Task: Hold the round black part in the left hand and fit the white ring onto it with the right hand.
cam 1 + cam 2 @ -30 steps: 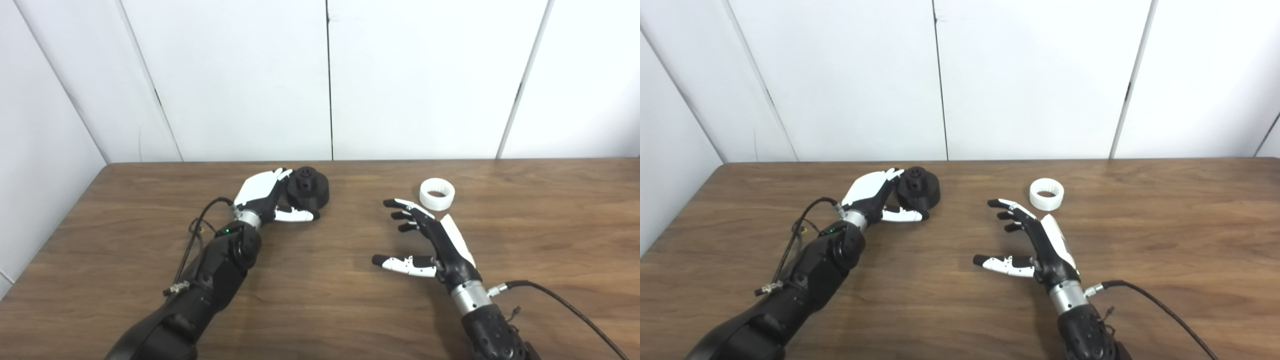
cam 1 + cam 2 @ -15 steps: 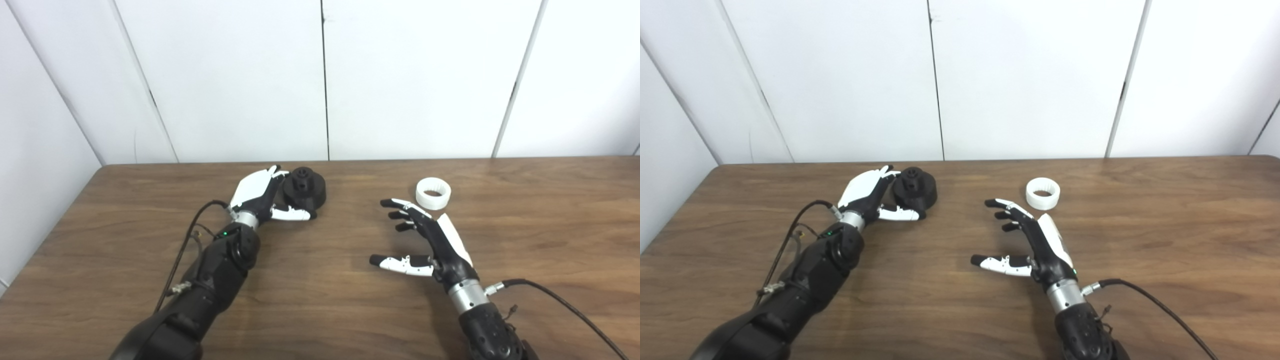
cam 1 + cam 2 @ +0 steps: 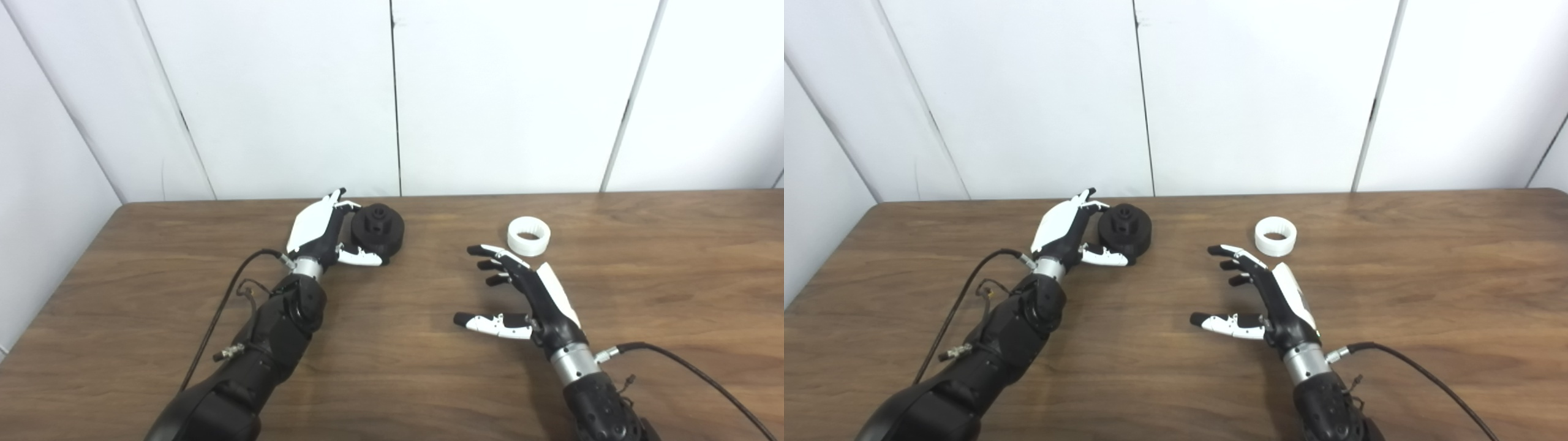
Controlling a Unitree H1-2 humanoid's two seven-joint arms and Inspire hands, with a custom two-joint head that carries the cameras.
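My left hand (image 3: 318,236) cups the round black part (image 3: 378,229) on the wooden table (image 3: 392,380), fingers and thumb apart around it. My right hand (image 3: 530,294), fingers spread and empty, hovers near the white ring (image 3: 529,236).

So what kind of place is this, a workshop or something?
Probably a robot test bench: a bare wooden table against plain white wall panels, holding only a round black part and a white ring.

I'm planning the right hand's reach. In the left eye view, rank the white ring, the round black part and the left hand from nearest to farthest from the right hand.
From the right hand:
1. White ring, just behind the backs of its fingers, lying free on the table.
2. Round black part, across the table towards the left side.
3. Left hand, beside the black part on its far-left side, a little farther.
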